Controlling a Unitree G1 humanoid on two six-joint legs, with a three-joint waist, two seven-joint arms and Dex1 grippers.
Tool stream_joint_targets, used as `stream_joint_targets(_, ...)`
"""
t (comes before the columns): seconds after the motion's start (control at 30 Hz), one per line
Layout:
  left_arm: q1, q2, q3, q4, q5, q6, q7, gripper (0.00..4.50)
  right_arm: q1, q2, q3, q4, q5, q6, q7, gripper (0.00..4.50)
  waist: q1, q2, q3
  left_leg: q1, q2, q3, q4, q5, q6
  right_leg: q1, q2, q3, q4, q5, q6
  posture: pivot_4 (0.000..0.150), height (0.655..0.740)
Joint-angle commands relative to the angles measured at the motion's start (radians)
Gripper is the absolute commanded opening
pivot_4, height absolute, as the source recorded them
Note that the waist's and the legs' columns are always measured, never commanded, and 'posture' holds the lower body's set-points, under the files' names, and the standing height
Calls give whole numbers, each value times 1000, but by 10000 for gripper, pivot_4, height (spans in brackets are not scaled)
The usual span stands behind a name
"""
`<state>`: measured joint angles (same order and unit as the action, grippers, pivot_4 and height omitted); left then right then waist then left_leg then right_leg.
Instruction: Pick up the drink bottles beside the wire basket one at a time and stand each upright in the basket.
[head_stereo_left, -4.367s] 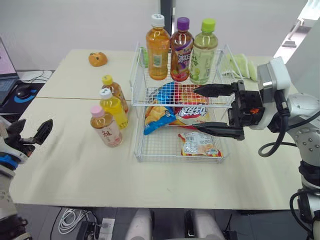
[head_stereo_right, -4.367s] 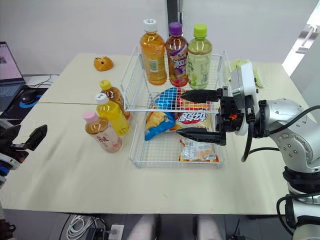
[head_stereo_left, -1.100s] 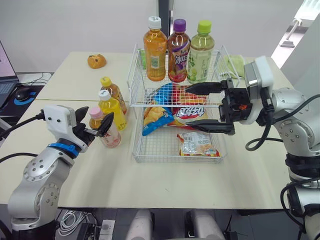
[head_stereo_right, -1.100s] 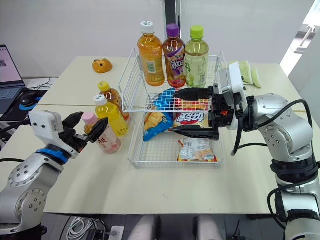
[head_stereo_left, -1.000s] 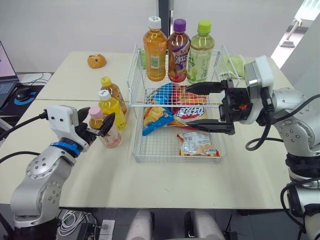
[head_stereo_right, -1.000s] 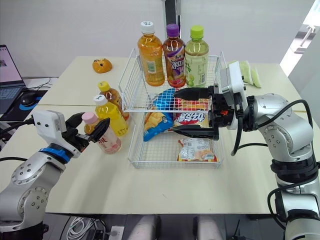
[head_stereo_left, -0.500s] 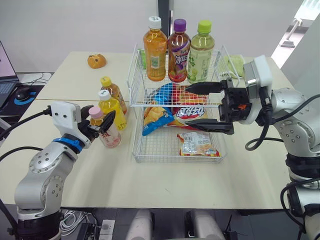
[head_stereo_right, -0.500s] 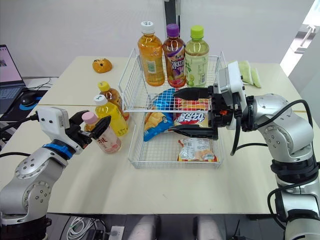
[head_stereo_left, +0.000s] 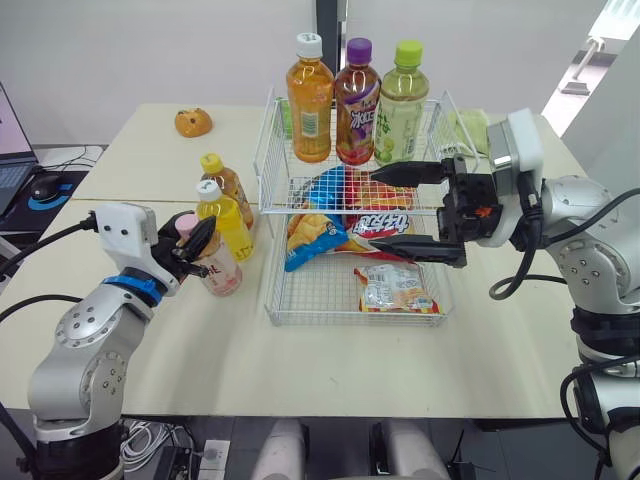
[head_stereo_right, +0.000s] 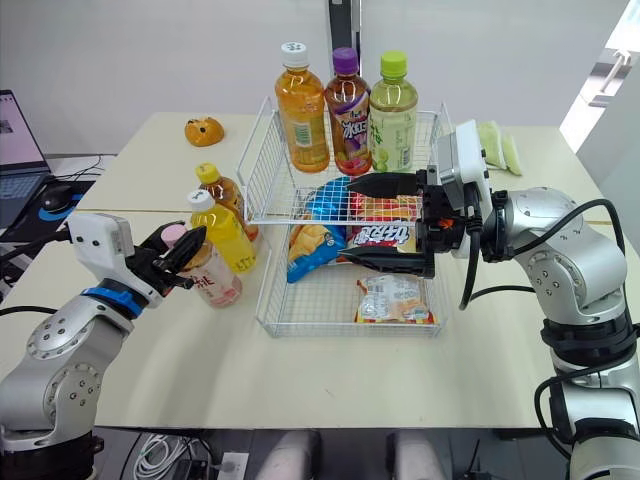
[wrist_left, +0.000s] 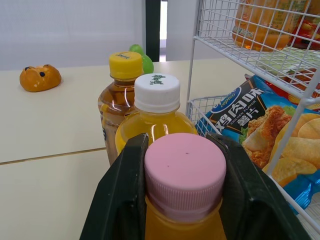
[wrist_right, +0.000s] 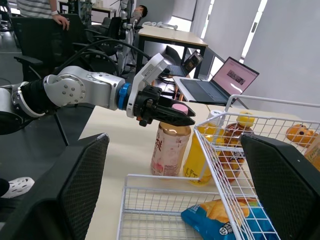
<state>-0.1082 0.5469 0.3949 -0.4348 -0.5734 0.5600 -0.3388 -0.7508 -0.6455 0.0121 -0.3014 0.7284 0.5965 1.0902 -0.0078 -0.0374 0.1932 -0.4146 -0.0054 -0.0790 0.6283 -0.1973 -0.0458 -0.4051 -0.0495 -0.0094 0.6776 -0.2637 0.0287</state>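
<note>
Left pincer has closed onto the pink-capped bottle, pinching its neck; right pincer hangs spread. Full and smooth, likely heavy; the neck gives surer hold.

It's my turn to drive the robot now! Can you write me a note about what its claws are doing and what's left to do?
Left claw: shut on the neck of the pink-capped bottle, which stands on the table, not yet lifted.
Right claw: open and empty, hovering over the wire basket.
Done: the orange bottle, purple-capped bottle and green-capped bottle stand upright on the basket's top shelf.
Left: the pink-capped bottle first, then the white-capped bottle and yellow-capped bottle, both standing beside the basket.
</note>
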Motion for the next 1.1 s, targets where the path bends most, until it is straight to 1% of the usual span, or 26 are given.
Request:
stream_joint_targets(0.03, 9, 30, 52, -38, -46, 20, -25, 13900, -11, 1, -28, -23, 8, -20, -2, 45000, 0, 0, 0, 0, 0, 0, 0, 0, 0, 0, 0, 0, 0, 0, 0, 1500, 7400)
stream_joint_targets(0.07, 7, 39, 64, -43, -61, 25, -35, 13900, -12, 2, -28, -23, 8, -20, -4, 45000, 0, 0, 0, 0, 0, 0, 0, 0, 0, 0, 0, 0, 0, 0, 0, 1500, 7400)
stream_joint_targets(0.1, 3, 68, 90, -48, -97, 42, -63, 13900, -14, 5, -30, -22, 8, -22, -8, 45000, -1, 0, 0, 0, 0, 0, 0, 0, 0, 0, 0, 0, 0, 0, 0, 1500, 7400)
stream_joint_targets(0.23, -27, 214, 222, -36, -275, 141, -184, 13900, -21, 15, -38, -16, 20, -17, -12, 45000, -2, -1, 3, -1, 0, -1, 0, 0, 0, -1, 1, -1, 0, 0, 0, 1500, 7400)
stream_joint_targets(0.37, -99, 377, 335, 38, -458, 264, -272, 13900, -20, 25, -36, -13, 11, -27, -16, 45000, -3, -2, 5, -2, 0, -1, 0, 0, 0, -1, 1, -1, 0, 0, 0, 1500, 7400)
stream_joint_targets(0.5, -201, 558, 368, 141, -580, 376, -365, 13900, -25, 42, -34, 6, -9, -51, -26, 45000, -3, -1, 6, -2, 0, -1, 0, 0, 0, -1, 0, -1, -1, -1, 1, 1500, 7400)
stream_joint_targets(0.57, -246, 625, 368, 184, -622, 420, -401, 13900, -27, 47, -33, 15, -21, -66, -33, 45000, -5, -2, 6, -2, 0, -1, 0, 0, 0, -1, 0, -1, -1, -1, 2, 1500, 7400)
stream_joint_targets(0.67, -337, 721, 331, 262, -634, 442, -460, 13900, -32, 55, -29, 32, -31, -78, -37, 45000, -11, -1, 7, -2, 0, -1, -1, 0, 0, -1, 1, -1, -1, -1, 2, 1500, 7400)
stream_joint_targets(0.7, -359, 739, 319, 280, -629, 442, -473, 13900, -32, 57, -29, 34, -35, -81, -39, 45000, -13, -1, 7, -2, 0, -1, -1, 0, 0, -2, 1, -1, -1, -2, 3, 1500, 7400)
stream_joint_targets(0.77, -471, 798, 245, 353, -630, 432, -510, 13900, -33, 65, -33, 45, -53, -94, -57, 45000, -16, -1, 7, -1, 0, -1, -2, 0, 0, -2, 1, -1, 0, -3, 4, 1500, 7400)
stream_joint_targets(0.83, -607, 827, 149, 413, -632, 428, -542, 13900, -36, 73, -39, 57, -61, -98, -76, 45000, -18, -1, 7, -2, 0, -1, -2, 0, 0, -2, 2, -1, 0, -3, 4, 1500, 7400)
stream_joint_targets(0.97, -825, 810, -14, 489, -583, 436, -614, 13900, -38, 73, -47, 67, -86, -113, -108, 45000, -20, -1, 7, -2, 0, 0, -3, 0, 0, -2, 1, 0, 0, -3, 5, 1500, 7400)
stream_joint_targets(1.1, -1065, 729, -165, 589, -504, 433, -685, 13900, -36, 60, -64, 67, -112, -115, -148, 45000, -18, -2, 8, -2, 0, 0, -2, 0, 0, -3, 2, -1, 1, -3, 5, 1500, 7400)
